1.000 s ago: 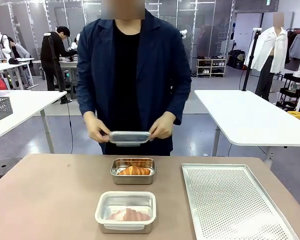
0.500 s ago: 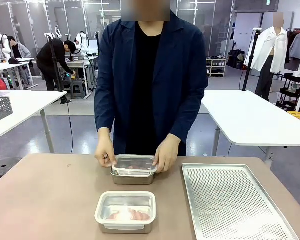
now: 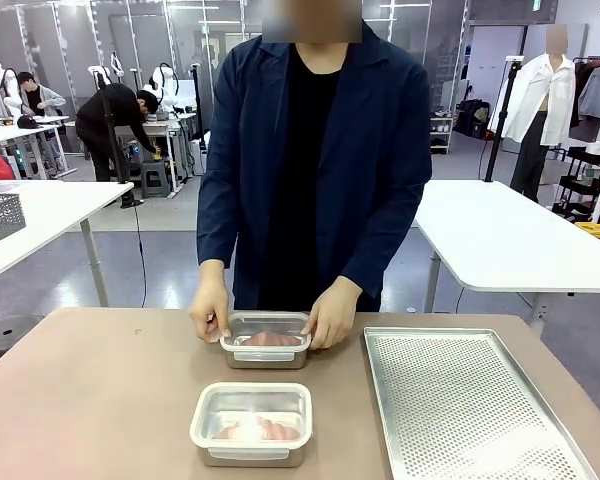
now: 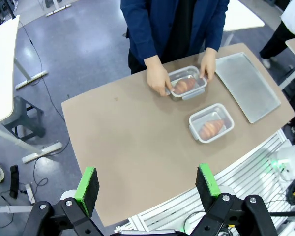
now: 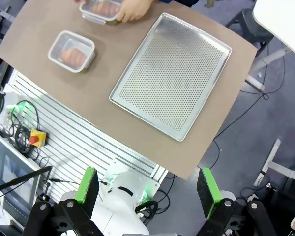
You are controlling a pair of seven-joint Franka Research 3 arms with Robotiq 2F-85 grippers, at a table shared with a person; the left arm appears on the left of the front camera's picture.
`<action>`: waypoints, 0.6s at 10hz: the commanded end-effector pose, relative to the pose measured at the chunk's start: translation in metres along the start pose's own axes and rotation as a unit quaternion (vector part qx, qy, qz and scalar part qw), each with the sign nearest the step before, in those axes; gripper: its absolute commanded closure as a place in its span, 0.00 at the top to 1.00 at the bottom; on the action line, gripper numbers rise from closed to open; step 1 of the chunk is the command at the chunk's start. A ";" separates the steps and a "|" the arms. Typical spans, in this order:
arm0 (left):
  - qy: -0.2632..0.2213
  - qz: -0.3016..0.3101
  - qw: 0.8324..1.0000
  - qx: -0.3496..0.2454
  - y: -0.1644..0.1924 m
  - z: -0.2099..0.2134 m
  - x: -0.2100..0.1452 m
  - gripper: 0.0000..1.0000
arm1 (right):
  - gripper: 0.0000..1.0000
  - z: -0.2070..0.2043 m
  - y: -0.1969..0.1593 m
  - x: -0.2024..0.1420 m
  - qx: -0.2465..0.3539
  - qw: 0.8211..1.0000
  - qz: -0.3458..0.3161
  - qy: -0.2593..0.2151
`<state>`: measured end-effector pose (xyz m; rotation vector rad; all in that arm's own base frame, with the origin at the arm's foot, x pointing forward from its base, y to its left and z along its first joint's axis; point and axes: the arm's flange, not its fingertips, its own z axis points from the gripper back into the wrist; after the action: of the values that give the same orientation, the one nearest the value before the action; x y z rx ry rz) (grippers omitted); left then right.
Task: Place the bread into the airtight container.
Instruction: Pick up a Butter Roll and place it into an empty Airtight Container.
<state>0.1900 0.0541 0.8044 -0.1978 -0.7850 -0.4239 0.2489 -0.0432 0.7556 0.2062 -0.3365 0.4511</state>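
On the brown table (image 3: 90,400) stand two metal airtight containers. The far container (image 3: 266,343) holds a bread (image 3: 270,339) under a clear lid, and a person's hands (image 3: 330,315) press on both ends of that lid. Closer to me, the near container (image 3: 251,422) is lidded too, with another bread (image 3: 255,430) inside. From high above, the left wrist view takes in both the far container (image 4: 187,84) and the near container (image 4: 211,123). My left gripper (image 4: 147,183) is open and holds nothing. My right gripper (image 5: 147,186) is likewise open, far above the table.
A perforated metal tray (image 3: 470,400) lies on the table's right side, beside the containers. The person stands at the far edge. White tables stand behind at left and right. The table's left half is bare.
The person lowered the clear lid from waist height onto the far container and now presses it down with both hands. The near container has not moved.
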 end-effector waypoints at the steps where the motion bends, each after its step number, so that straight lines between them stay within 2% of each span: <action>1: -0.001 -0.003 1.000 -0.004 -0.001 0.000 0.001 1.00 | 1.00 0.001 -0.001 -0.001 -0.001 1.000 0.005 0.000; 6: -0.001 -0.003 1.000 -0.004 -0.001 0.000 0.001 1.00 | 1.00 0.001 -0.001 -0.001 -0.001 1.000 0.005 0.000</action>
<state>0.1900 0.0541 0.8044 -0.1978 -0.7850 -0.4239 0.2489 -0.0432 0.7556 0.2062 -0.3365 0.4512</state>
